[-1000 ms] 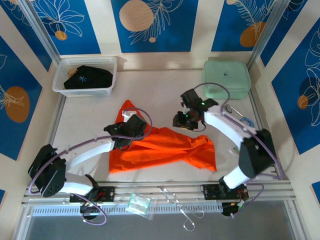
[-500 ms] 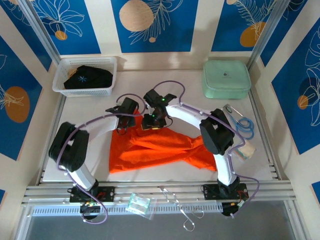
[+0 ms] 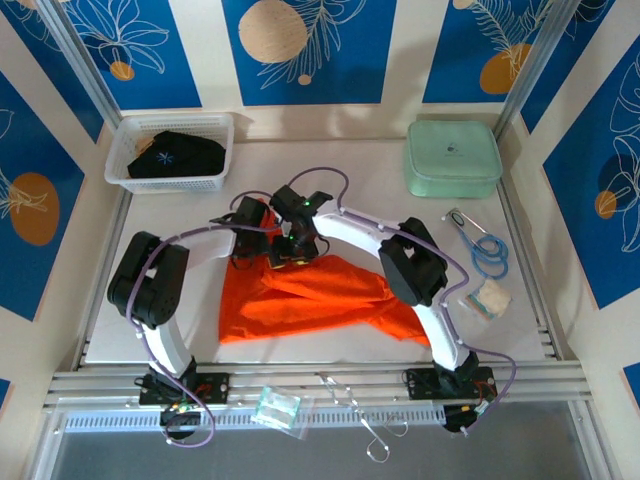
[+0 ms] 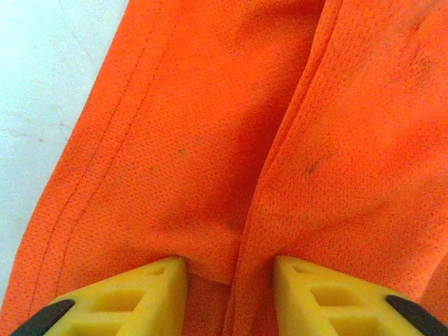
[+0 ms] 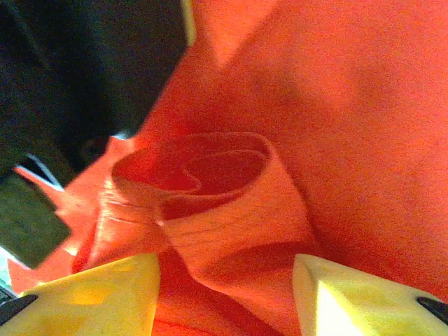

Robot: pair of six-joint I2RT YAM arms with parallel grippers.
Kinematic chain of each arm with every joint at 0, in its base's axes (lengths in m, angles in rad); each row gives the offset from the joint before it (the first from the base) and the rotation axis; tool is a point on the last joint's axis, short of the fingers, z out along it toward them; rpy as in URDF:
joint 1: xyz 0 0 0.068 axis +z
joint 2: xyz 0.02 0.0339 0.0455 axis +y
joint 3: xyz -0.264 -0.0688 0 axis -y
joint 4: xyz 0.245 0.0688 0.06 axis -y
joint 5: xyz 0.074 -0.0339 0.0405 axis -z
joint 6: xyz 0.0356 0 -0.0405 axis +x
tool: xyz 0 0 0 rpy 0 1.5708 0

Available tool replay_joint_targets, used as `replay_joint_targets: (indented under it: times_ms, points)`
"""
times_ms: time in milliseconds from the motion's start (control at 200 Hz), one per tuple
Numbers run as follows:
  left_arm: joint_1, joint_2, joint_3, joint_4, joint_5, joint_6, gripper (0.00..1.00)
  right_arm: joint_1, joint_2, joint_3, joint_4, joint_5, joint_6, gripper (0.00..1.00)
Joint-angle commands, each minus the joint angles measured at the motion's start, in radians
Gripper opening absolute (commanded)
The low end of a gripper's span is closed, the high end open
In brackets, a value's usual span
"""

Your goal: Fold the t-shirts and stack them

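Note:
The bright orange t-shirt lies crumpled across the middle of the table. Both grippers sit close together at its far left corner. My left gripper presses down there; in its wrist view the yellow fingers have closed in on a raised fold of the orange t-shirt, the left gripper not yet holding that ridge. My right gripper hovers just beside it. Seen from the wrist, the right gripper is open, with a rolled hump of the orange t-shirt between its fingers but untouched. A black t-shirt with a light-blue mark lies in the basket.
The white mesh basket stands at the far left corner and a pale green lidded box at the far right. Blue loops and a white wad lie at the right edge. A clear packet and wire clips rest on the near rail.
The right arm swung from the right side across to the shirt's far left corner. The left gripper lowered at that same corner and its jaws closed in on a fold.

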Motion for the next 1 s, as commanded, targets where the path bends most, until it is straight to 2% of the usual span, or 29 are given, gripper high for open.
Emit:
replay_joint_targets:
  times_ms: [0,155,220,280,370,450,635,796,996]
  points:
    - [0.006,-0.016,-0.030,0.005,0.034,-0.009,0.37,0.012,0.045,0.057,-0.065,0.000,0.015,0.54]
    - [0.006,-0.023,-0.038,0.014,0.042,-0.012,0.36,0.011,0.073,0.074,-0.082,0.028,0.035,0.53]
    - [0.006,-0.026,-0.039,0.015,0.044,-0.012,0.36,0.012,0.080,0.083,-0.099,0.059,0.043,0.48]
    - [0.006,-0.029,-0.042,0.015,0.045,-0.013,0.36,0.012,0.079,0.085,-0.109,0.091,0.052,0.37]
    - [0.006,-0.034,-0.048,0.019,0.050,-0.015,0.35,0.007,0.068,0.079,-0.109,0.125,0.065,0.11]
    - [0.006,-0.038,-0.055,0.021,0.051,-0.018,0.35,0.006,0.046,0.072,-0.103,0.142,0.073,0.00]
    - [0.006,-0.043,-0.071,0.023,0.050,-0.020,0.34,-0.012,-0.050,0.087,-0.139,0.259,0.058,0.00]
    - [0.005,-0.045,-0.079,0.027,0.056,-0.021,0.34,-0.082,-0.163,0.078,-0.157,0.397,0.022,0.00]
    - [0.005,-0.054,-0.069,0.030,0.074,-0.021,0.34,-0.215,-0.222,0.067,-0.105,0.405,-0.052,0.00]
